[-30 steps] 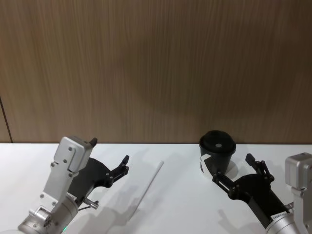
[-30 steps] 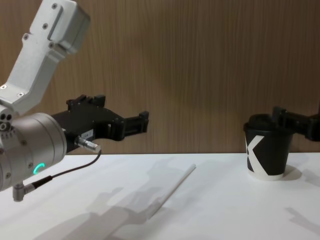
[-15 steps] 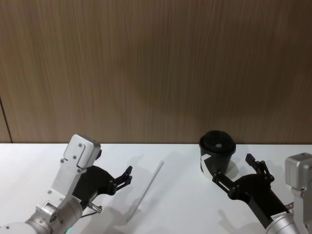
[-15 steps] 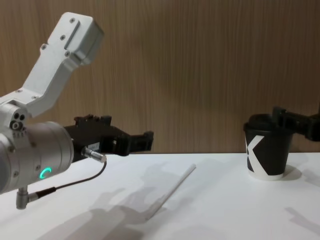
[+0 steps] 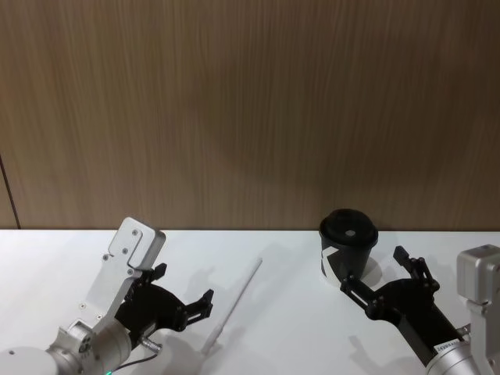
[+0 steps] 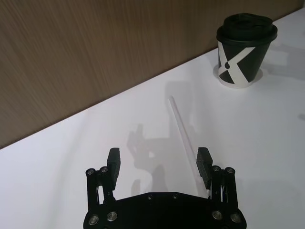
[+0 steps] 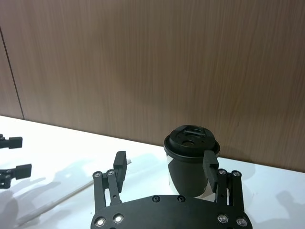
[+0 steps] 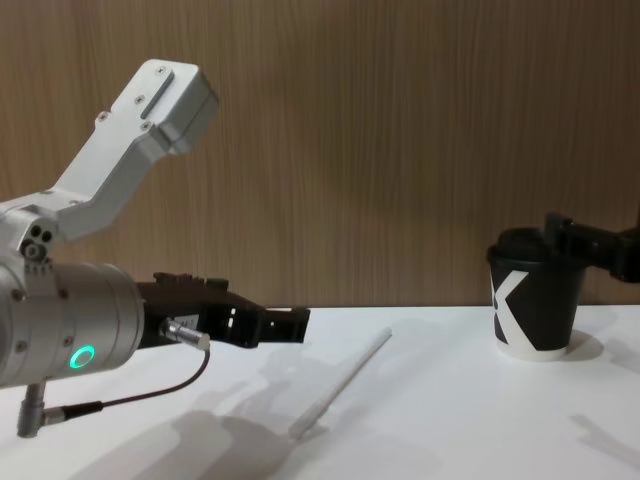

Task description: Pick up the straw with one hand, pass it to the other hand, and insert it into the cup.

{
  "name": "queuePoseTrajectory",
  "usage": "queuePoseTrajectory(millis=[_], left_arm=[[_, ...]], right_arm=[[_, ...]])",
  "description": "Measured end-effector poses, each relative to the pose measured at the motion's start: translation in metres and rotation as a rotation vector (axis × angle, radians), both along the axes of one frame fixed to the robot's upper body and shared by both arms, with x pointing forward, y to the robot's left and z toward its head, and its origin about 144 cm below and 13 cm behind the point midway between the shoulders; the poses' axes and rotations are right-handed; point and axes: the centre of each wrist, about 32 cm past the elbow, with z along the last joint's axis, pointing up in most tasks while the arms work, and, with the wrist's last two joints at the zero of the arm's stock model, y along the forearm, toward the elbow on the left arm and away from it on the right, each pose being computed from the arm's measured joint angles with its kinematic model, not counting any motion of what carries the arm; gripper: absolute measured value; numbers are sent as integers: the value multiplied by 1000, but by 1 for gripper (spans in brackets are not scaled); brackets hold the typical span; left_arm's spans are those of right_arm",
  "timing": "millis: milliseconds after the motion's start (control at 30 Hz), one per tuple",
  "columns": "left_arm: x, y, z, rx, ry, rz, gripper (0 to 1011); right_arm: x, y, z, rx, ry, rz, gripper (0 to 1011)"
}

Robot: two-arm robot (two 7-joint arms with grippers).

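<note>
Your left pincer (image 6: 158,160) hangs open just beside the straw's (image 5: 234,305) near end, which lies flat on the counter (image 5: 289,336). It looks light and crushable, so pinch gently mid-length. Beyond, the right pincer (image 5: 373,269) sits open beside the cup (image 5: 344,234).

The left gripper (image 5: 185,285) is held low and pointed forward, with its fingers spread wide. Its silver wrist (image 8: 70,335) is lit by a green ring (image 8: 80,357). The right gripper (image 5: 372,269) is held level, fingers likewise spread apart.
</note>
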Motion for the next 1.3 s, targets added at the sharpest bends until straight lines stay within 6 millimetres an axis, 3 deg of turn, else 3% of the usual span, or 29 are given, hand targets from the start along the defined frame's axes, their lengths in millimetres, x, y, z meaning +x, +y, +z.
queuePoseTrajectory(millis=[700, 1300], left_arm=[[2, 25, -7, 52, 40, -184, 1003], [5, 20, -22, 79, 51, -234, 1003]], right_arm=[[0, 0, 0, 0, 0, 0, 1001], [0, 0, 0, 0, 0, 0, 1001]])
